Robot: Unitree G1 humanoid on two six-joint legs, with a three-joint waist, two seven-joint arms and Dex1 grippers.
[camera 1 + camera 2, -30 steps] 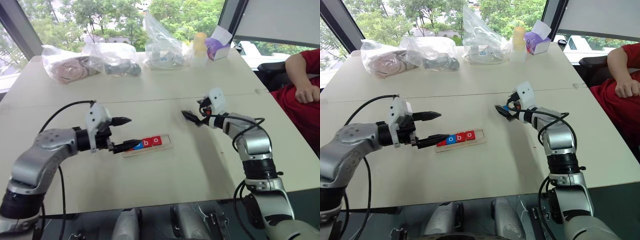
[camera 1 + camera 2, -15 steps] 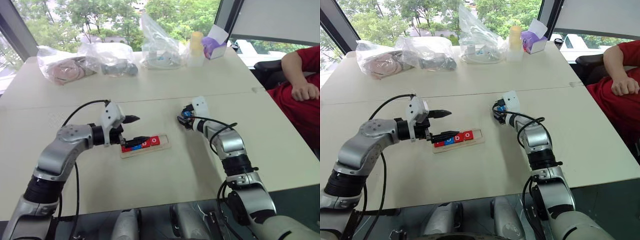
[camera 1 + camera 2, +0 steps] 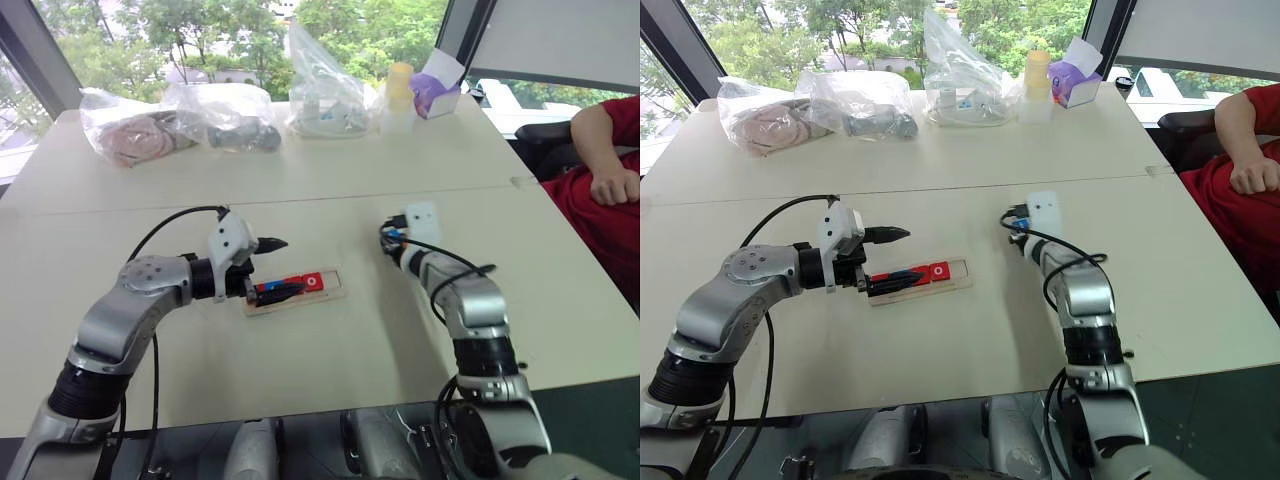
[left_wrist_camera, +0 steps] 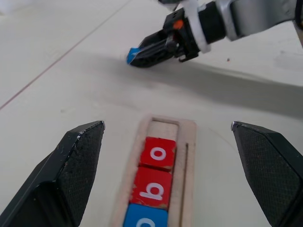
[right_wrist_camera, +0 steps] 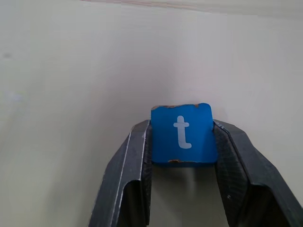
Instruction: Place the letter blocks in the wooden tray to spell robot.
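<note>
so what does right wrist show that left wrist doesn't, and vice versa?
Right wrist view: the letter on the blue block is readable, a white t, with a right gripper finger on each side of it.
Left wrist view: the tray with o, b and a blue block, one free slot at its end, and the open left gripper.
Both: the right gripper shut on the blue block over the table.

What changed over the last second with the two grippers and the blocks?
The right gripper dipped toward the table and closed on the blue t block, now pinched between its fingers. The left gripper stayed open over the wooden tray, where the o, b, o blocks sit as before, end slot empty.
</note>
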